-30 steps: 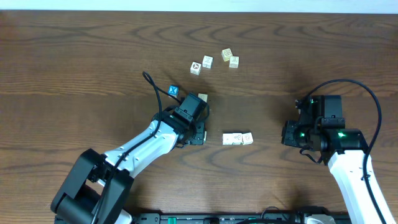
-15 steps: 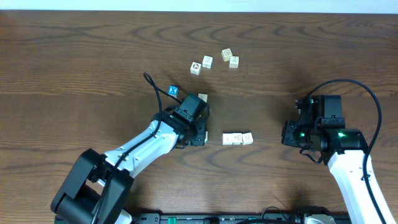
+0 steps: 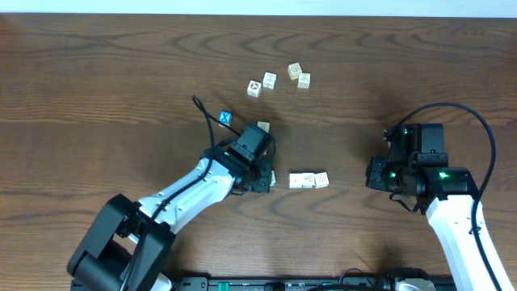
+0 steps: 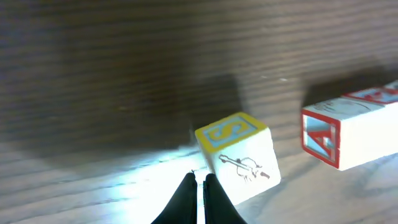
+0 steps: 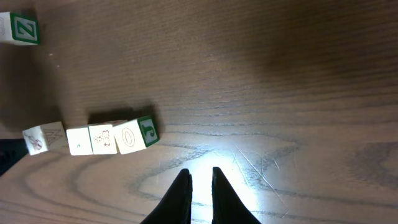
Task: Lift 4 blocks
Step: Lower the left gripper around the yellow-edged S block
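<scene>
Four blocks [image 3: 308,179] lie in a rough line at lower centre of the overhead view, between the arms. Left gripper [image 4: 199,186] is clenched and empty, tips low at the table, just beside the S block [image 4: 239,155]. That one sits skewed, apart from the A block [image 4: 329,134]. We read the closed fingers as a pusher to close the gap. Right gripper [image 5: 199,180] is clenched too, empty, well apart from the line's other end, probably placed to squeeze from there.
</scene>
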Robot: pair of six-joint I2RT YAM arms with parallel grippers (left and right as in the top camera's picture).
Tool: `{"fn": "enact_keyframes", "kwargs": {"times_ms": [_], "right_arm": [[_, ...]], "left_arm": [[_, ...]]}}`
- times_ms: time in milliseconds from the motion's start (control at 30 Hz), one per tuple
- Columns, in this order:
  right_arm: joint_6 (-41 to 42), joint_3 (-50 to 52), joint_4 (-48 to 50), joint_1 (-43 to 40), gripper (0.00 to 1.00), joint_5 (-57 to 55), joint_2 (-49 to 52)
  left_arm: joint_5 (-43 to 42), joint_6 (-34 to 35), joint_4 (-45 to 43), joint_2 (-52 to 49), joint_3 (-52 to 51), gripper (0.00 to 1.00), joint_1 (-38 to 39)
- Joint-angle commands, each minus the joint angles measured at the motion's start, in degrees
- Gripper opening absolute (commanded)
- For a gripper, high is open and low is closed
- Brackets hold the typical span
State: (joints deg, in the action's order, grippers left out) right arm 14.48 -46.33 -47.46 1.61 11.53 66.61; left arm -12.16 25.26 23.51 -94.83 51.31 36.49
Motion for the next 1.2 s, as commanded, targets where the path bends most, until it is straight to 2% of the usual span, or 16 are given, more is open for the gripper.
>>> {"fn": "enact_keyframes", "kwargs": {"times_ms": [0,200,533,1167], "right_arm": [[0.02,0.44,0.13,-0.44,0.10,-0.57,-0.26],[0.02,0.44,0.11,-0.44,0.10,-0.57,-0.24],[0.02,0.44,0.11,-0.44,0.10,-0.79,-0.24],[0.02,0.44,0.13,-0.44,0.10,-0.79,-0.26]], "left_arm": [[-0.92,-1.51,-0.81,-0.33,-0.52,0.07,2.10],[-0.20,-1.60,-1.57,-0.33,-0.52,0.07,3.34],[9.29,0.39,0.02,-0.33,-0.52,0.08,3.32],[7.82,4.26,-3.72,-0.33,-0.52,0.08,3.30]]}}
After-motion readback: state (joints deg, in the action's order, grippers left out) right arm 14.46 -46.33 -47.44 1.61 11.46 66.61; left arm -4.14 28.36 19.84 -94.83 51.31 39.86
